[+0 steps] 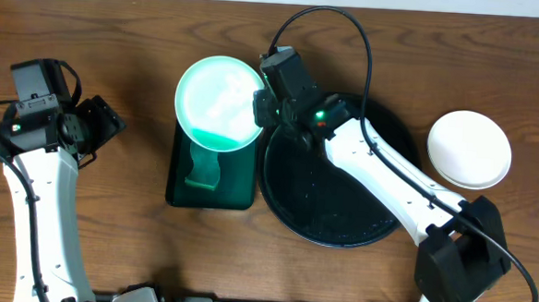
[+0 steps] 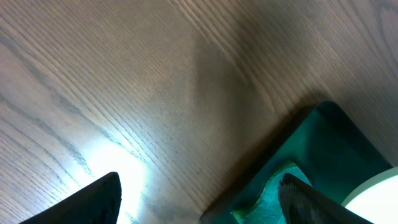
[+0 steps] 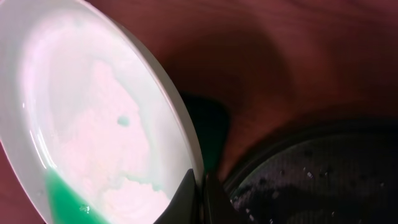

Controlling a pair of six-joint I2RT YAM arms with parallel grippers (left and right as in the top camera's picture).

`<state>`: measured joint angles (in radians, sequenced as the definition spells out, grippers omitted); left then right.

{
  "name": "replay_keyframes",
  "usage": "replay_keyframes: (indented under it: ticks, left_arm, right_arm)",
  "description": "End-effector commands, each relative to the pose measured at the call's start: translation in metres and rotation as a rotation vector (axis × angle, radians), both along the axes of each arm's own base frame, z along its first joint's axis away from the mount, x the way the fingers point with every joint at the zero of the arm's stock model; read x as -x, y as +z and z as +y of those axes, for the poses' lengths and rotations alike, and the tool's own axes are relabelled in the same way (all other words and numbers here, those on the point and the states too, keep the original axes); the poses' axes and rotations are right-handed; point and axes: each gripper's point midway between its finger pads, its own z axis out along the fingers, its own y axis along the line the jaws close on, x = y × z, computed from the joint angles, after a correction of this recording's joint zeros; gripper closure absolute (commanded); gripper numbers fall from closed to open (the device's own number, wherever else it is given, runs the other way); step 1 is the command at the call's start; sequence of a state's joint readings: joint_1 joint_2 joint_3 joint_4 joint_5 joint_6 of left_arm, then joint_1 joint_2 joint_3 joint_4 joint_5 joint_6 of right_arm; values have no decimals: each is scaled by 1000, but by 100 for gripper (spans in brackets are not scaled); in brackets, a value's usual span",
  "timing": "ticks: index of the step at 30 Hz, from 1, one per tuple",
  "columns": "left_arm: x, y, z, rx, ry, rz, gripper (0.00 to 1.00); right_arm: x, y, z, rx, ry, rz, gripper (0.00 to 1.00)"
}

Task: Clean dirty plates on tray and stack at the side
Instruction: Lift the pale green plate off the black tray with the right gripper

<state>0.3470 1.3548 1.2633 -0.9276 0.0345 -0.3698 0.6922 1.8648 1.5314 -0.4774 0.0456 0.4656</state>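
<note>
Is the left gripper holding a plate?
No, the left gripper stands open over the table; the right gripper pinches the rim of the plate.

Right arm [image 1: 379,171] spans the tray [image 1: 313,209]; table [image 1: 139,163] leftward seems open.

Even light from above casts soft shadows on the brown wooden surface [image 1: 119,32]. The left wrist view shows a white glare patch at lower left. In the right wrist view the round white plate [image 3: 93,124] is washed-out and blurred, the glossy black round tray [image 3: 323,180] dim.
</note>
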Motion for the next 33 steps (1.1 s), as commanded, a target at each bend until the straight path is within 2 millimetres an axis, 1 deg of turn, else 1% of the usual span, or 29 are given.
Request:
replay_keyframes:
  ticks: [1,5,9,13,15,17,22,26,33]
  left_arm:
    - [0,7,3,-11,14,-14,19]
    - [0,7,3,-11,14,-14,19]
    - [0,7,3,-11,14,-14,19]
    - [0,7,3,-11,14,-14,19]
    - [0,7,3,-11,14,-14,19]
    - [0,7,3,-11,14,-14,19]
    - [0,7,3,-11,14,-14,19]
    - [0,7,3,-11,14,-14,19]
    - [0,7,3,-11,14,-14,19]
  right_arm:
    - [-9,24,0,5,3,-88,99]
    - [-18,31,-8,60,-12,-159,99]
    - [-25,43,-15,120,-2,-235,98]
    - [-27,63,-23,180,6,-316,99]
    - [-27,78,-29,226,-6,-373,99]
    - [-25,93,-32,257,-13,-426,99]
    - [-12,131,-28,333,-9,-563,99]
    - [-3,151,-20,425,-8,-664,99]
    - [21,181,-5,649,14,-826,99]
